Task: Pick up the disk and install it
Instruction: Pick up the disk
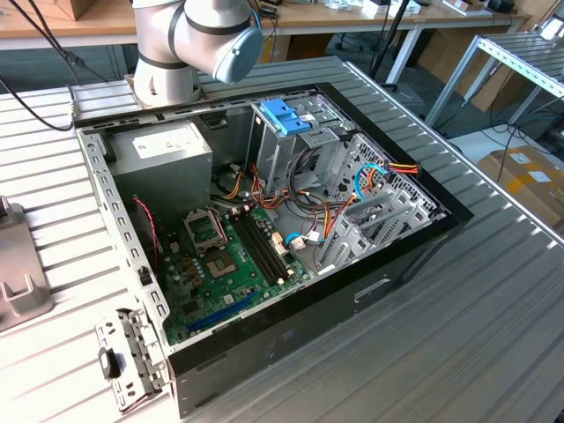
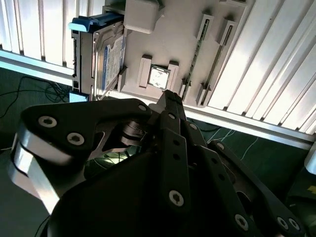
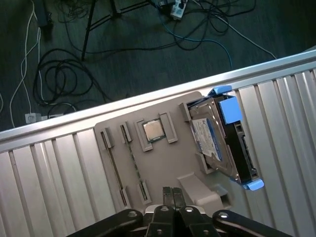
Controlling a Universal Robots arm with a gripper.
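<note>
A ribbed aluminium desk [image 1: 458,352] carries an open computer case [image 1: 317,322] lying on its side, its green motherboard [image 1: 225,264] facing up among bundled wires, with the base of the pale grey arm [image 1: 198,40] standing just behind it

In both wrist views we look down on another stretch of that desk, where a flat grey holder plate [image 3: 168,165] [image 2: 182,44] sits close to the desk's edge, with dark floor and loose cables [image 3: 59,74] beyond

The disk [image 3: 219,143] [image 2: 109,54] stands on its long edge in a slot at one end of this plate, leaning a little. We see a dark grey metal body, a white label with a blue band and barcodes on its broad face, and blue plastic rails showing at both ends. It has not been lifted from the plate

The black fingers [image 3: 168,195] [image 2: 172,103] are pressed together with nothing between them, and they hang above the plate. The disk is apart from them, off to one side and untouched, its labelled face turned toward the middle of the plate over which the fingertips sit

A small square processor chip [image 3: 153,131] [image 2: 159,77] rests in its own cradle on the plate, beside the disk's slot; in the second wrist view the joined fingertips lie nearer to this chip than to the disk
</note>
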